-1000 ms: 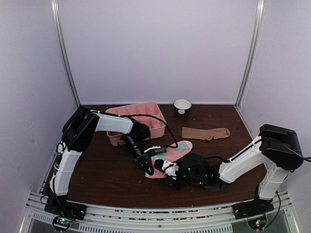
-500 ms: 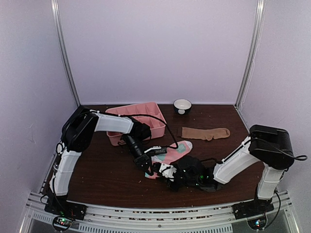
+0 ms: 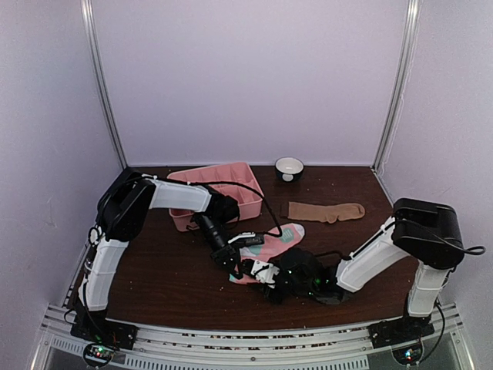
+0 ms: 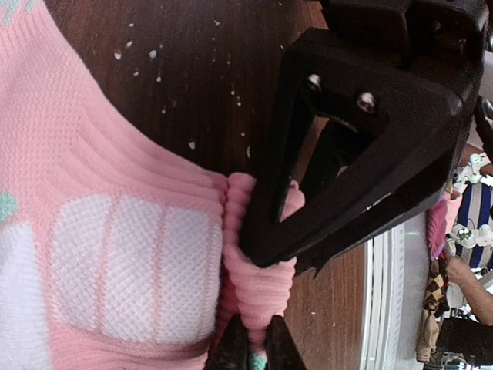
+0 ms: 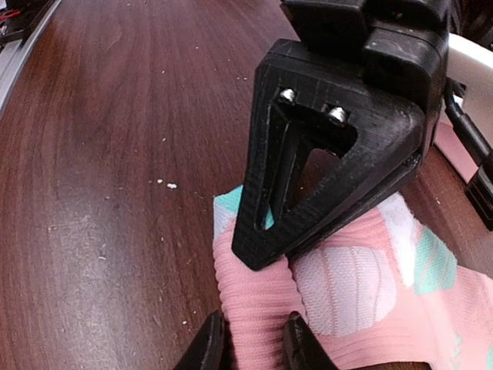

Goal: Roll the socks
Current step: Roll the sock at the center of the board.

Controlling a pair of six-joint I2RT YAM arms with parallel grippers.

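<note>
crouching low, nose to nose, left end effector (image 4: pixel 254 351) pinches the pink sock and right end effector (image 5: pixel 254 347) is closing on it.

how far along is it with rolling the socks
Nothing is rolled yet. In hand: the left gripper pinches the bunched cuff end of the pink sock and the right gripper is closing on it, the rest of it lying flat. Left: finish that roll, then the tan sock, flat and apart from both grippers toward the back right.
</note>
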